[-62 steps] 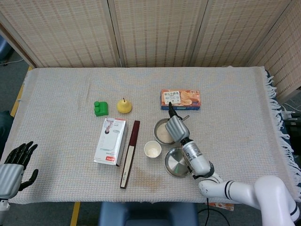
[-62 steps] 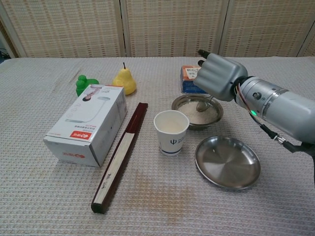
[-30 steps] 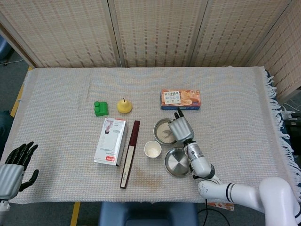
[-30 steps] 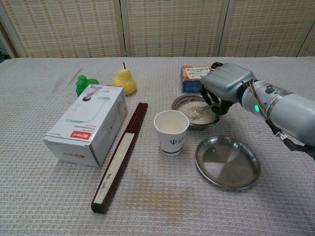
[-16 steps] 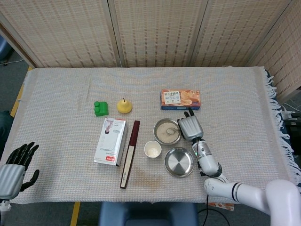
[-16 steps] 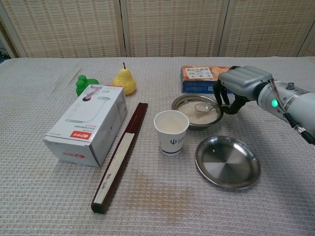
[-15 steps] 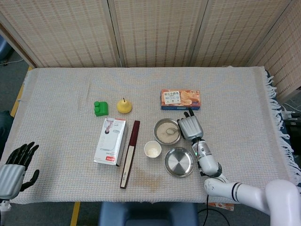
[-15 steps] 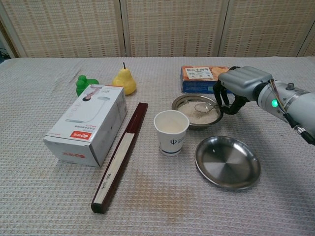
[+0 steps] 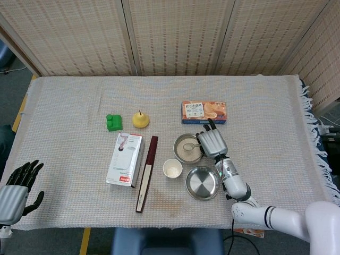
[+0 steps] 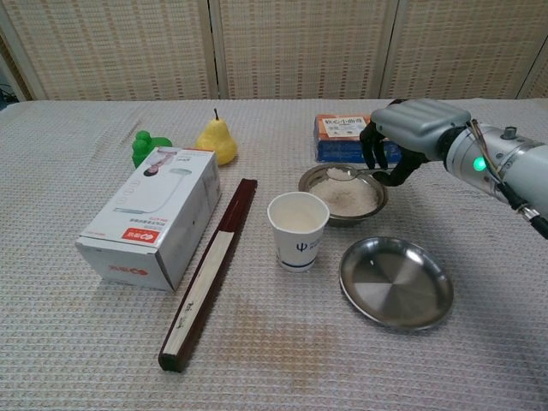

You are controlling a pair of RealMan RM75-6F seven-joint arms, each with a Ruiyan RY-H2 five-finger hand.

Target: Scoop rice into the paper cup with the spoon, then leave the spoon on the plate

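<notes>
In the head view, the spoon (image 9: 190, 146) is pinched by the right hand (image 9: 213, 143) over the rice bowl (image 9: 187, 150), beside the paper cup (image 9: 172, 168) and plate (image 9: 202, 183); the left hand (image 9: 16, 187) is seen with fingers spread, holding nothing

In the chest view, rice is carried in the spoon (image 10: 344, 174), held by curled fingers (image 10: 373, 147) above the rice bowl (image 10: 342, 195)

Cloth-covered table (image 9: 79, 106) carries cup (image 10: 298, 229), plate (image 10: 396, 282), bowl (image 10: 342, 195), boxes.

On the desk (image 9: 79, 106) stand one paper cup (image 10: 298, 229), one bowl of rice (image 10: 344, 195), one spoon (image 10: 342, 173) and one empty metal plate (image 10: 396, 282). There are two boxes: a white carton (image 10: 150, 216) and a biscuit box (image 9: 203, 112). Add one pear (image 10: 216, 140), one green toy (image 10: 147, 145), one long dark case (image 10: 210, 269) and two hands, the left (image 9: 15, 194) and the right (image 10: 409, 135).
</notes>
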